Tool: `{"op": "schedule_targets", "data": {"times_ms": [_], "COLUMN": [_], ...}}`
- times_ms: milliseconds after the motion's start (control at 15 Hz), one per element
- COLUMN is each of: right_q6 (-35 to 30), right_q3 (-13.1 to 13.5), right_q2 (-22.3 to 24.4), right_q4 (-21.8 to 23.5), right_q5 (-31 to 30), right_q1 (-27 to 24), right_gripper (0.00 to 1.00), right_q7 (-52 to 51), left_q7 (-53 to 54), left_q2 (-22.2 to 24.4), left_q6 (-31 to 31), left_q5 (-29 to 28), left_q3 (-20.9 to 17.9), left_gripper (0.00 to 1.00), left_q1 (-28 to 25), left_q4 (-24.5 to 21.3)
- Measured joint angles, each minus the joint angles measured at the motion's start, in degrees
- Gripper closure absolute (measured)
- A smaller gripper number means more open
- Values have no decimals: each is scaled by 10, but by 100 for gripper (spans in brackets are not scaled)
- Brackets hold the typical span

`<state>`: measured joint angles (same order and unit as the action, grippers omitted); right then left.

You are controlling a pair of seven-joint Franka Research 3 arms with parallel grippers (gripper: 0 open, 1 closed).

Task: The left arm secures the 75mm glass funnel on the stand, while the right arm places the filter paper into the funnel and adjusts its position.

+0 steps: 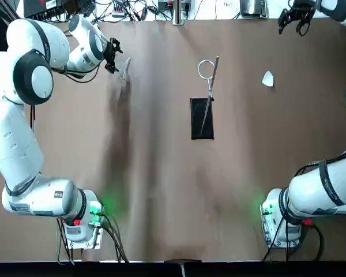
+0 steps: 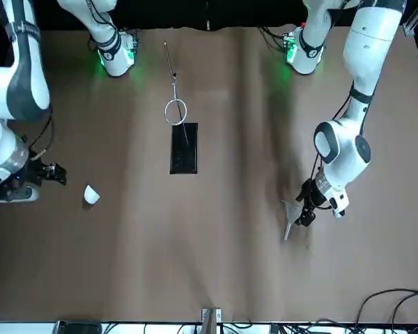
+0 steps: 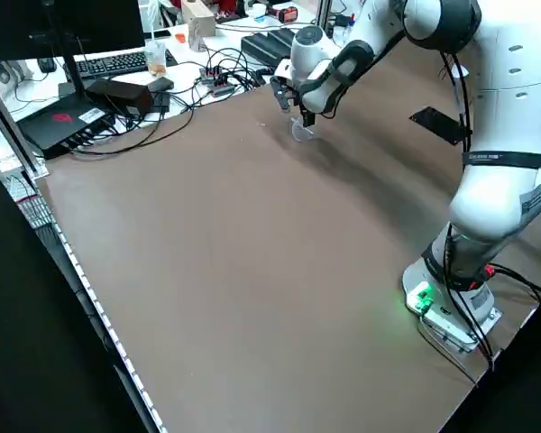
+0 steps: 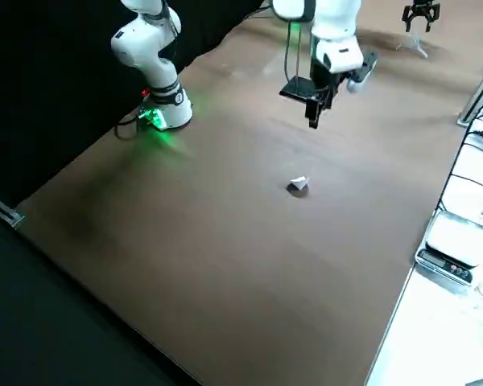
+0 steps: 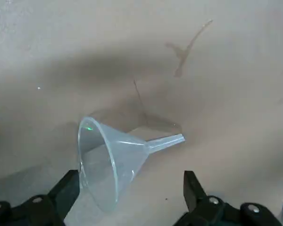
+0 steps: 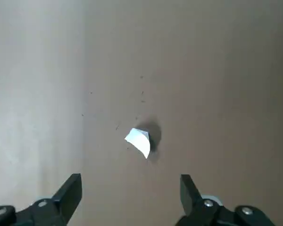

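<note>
At the desk's (image 1: 161,190) far left, the left gripper (image 1: 111,56) hovers released over the glass funnel (image 1: 126,71) lying on its side. Midway stands the stand (image 1: 202,118), ring vacant. Rightward, the filter paper (image 1: 268,79) lies near the released right gripper (image 1: 294,17).

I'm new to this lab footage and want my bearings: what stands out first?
A black base plate with a thin rod and an empty wire ring stands mid-table. At the far left, the open left gripper hovers over a clear glass funnel lying on its side. A small white folded paper lies far right, below the open right gripper.
</note>
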<state>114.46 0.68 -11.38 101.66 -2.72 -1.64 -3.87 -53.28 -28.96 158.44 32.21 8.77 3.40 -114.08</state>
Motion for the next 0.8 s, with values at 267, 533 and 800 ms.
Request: {"op": "schedule_targets", "data": {"times_ms": [267,533,800], "right_q6": [86,213,328], "right_q3": [0,0,1], "right_q2": [-1,-3,-32], "right_q4": [81,167,224], "right_q5": [0,-2,-3], "right_q1": [-5,-15,-20], "right_gripper": [10,10,10], "right_q7": [-3,-17,-40], "left_q7": [-1,-1,0], "left_q2": [0,0,1], "left_q6": [1,4,4], "left_q5": [0,0,0], "left_q3": [0,0,0], "left_gripper": [12,48,67], "left_q1": [1,1,1], "left_q4": [0,3,6]}}
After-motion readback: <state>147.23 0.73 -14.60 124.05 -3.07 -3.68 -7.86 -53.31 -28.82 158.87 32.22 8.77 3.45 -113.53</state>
